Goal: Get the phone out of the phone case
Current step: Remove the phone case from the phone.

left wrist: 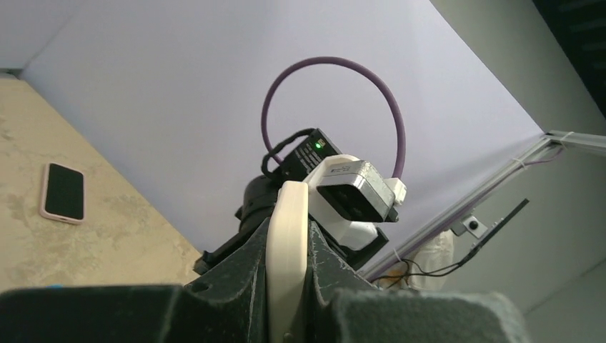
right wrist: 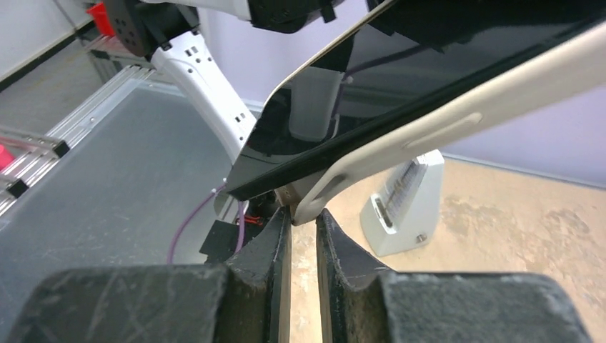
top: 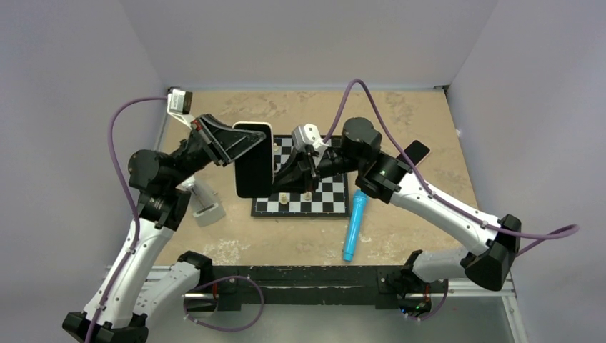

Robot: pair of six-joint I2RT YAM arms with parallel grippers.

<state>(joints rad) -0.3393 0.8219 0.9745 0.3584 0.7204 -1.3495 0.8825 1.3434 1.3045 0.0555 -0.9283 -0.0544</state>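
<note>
No readable text, no labels or brands, no numbers or signs on anything in view

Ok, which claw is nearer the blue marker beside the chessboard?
Right. The right claw pinches the phone case above the chessboard, up-left of the blue marker. The left claw grips the case's other side, farther away.
</note>
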